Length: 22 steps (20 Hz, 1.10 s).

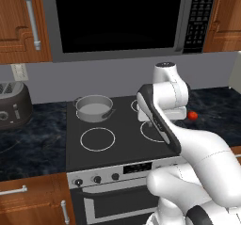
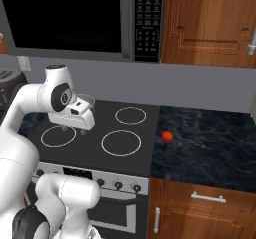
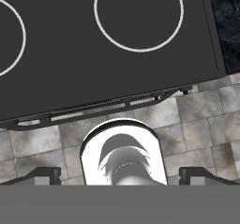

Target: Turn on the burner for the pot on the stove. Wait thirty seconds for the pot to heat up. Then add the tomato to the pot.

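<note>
The grey pot stands on the back-left ring of the black stove; its rim peeks out behind my hand. The red tomato lies on the dark counter just right of the stove. My gripper hangs above the middle of the cooktop, pointing down, well apart from the pot and the tomato. In the hand view the gripper is open, its fingertips far apart with nothing between them. That view looks down on the stove's front edge and two front rings.
Small black knobs line the stove's silver front panel. A black microwave hangs above. A dark toaster sits on the left counter. Wooden cabinets flank the microwave. Tiled floor lies below the stove front.
</note>
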Motion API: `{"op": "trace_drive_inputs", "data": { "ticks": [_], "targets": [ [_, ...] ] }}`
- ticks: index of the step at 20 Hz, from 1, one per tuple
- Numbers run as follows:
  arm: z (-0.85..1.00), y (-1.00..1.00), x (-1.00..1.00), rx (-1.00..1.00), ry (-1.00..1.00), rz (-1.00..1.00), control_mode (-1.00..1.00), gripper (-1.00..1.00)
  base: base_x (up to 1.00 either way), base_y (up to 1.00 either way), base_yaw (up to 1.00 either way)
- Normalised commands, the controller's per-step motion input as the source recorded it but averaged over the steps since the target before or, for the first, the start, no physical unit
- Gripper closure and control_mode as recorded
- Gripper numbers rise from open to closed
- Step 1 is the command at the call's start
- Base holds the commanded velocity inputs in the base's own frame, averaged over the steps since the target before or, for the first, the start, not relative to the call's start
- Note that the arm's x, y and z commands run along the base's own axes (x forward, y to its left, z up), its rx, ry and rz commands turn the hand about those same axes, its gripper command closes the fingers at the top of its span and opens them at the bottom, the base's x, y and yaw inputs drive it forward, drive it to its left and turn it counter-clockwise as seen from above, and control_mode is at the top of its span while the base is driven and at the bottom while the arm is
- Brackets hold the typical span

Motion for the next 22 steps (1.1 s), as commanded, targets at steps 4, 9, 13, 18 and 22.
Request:
{"op": "trace_drive_inputs", "data": {
  "ticks": [4, 9, 13, 18, 22],
  "targets": [
    [0.00, 0.00, 0.00, 0.00, 0.00, 0.00, -1.00, -1.00, 0.00, 0.00, 0.00],
    [0.00, 0.00, 0.00, 0.00, 0.00, 0.00, -1.00, -1.00, 0.00, 0.00, 0.00],
    [0.00, 0.00, 0.00, 0.00, 0.00, 0.00, -1.00, -1.00, 0.00, 0.00, 0.00],
    [0.00, 0.00, 0.00, 0.00, 0.00, 0.00, -1.00, -1.00, 0.00, 0.00, 0.00],
    [0.00, 0.00, 0.00, 0.00, 0.00, 0.00, -1.00, -1.00, 0.00, 0.00, 0.00]
  ]
}}
